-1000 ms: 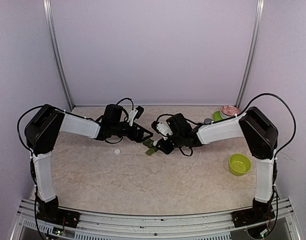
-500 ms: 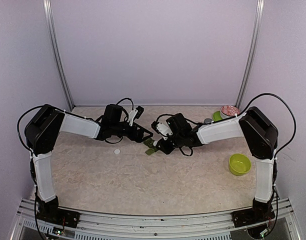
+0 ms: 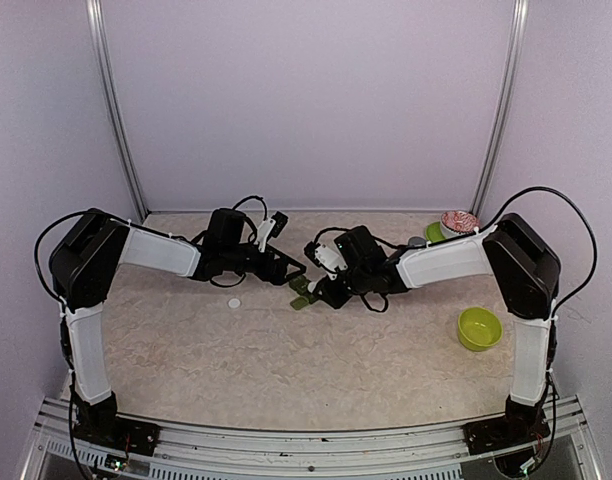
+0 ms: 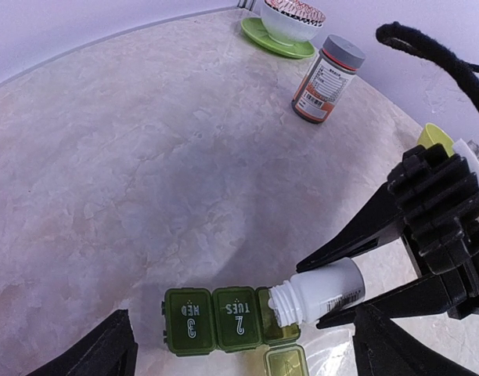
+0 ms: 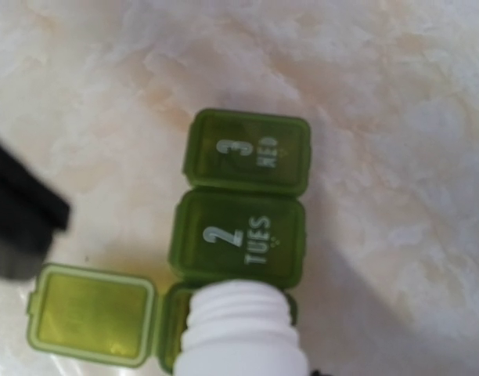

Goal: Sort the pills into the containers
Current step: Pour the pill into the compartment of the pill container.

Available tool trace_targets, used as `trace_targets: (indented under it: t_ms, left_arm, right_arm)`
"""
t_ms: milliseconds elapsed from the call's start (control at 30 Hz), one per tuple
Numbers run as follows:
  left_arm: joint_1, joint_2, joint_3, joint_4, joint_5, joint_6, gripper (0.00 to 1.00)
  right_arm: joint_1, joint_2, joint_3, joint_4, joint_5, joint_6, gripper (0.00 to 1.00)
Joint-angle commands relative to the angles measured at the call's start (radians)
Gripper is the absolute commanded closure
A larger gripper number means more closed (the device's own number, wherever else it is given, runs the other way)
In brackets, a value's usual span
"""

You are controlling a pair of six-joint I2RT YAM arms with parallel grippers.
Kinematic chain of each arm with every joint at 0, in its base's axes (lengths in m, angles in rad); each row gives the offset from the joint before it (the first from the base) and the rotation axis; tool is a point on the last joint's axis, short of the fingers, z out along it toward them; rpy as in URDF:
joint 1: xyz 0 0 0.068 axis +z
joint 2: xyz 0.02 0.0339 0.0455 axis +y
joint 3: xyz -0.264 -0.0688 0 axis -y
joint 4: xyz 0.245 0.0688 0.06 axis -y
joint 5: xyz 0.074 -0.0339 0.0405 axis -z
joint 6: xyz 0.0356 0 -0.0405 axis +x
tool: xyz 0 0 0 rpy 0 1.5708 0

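A green pill organizer [image 4: 224, 319] lies mid-table, also in the top view [image 3: 302, 293] and the right wrist view [image 5: 243, 211]. Its lids marked 3 WED and 2 TUES are closed. The end compartment [image 4: 279, 325] is open, its lid [image 5: 91, 313] flipped aside. My right gripper [image 3: 324, 284] is shut on a white uncapped pill bottle [image 4: 318, 291], tipped so that its mouth [image 5: 241, 305] sits over the open compartment. My left gripper [image 4: 243, 356] stands open just short of the organizer, holding nothing. I cannot make out any pills.
A white cap [image 3: 233, 302] lies left of the organizer. At the back right stand a brown bottle with a grey cap [image 4: 325, 78] and a patterned bowl on a green saucer [image 4: 290, 19]. A lime bowl [image 3: 479, 328] sits near the right arm.
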Motion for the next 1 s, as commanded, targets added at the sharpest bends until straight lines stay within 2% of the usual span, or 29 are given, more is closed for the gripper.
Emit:
trace_targets:
  t_ms: [0,967]
  left_arm:
    - [0.010,0.003,0.009,0.007,0.017,-0.003,0.06]
    - [0.009,0.009,0.011,0.010,0.020,-0.006,0.08]
  right_arm:
    - [0.008,-0.039,-0.017,0.003,-0.001,-0.005,0.76]
    - [0.008,-0.043,0.046,-0.123,0.001,-0.015,0.75]
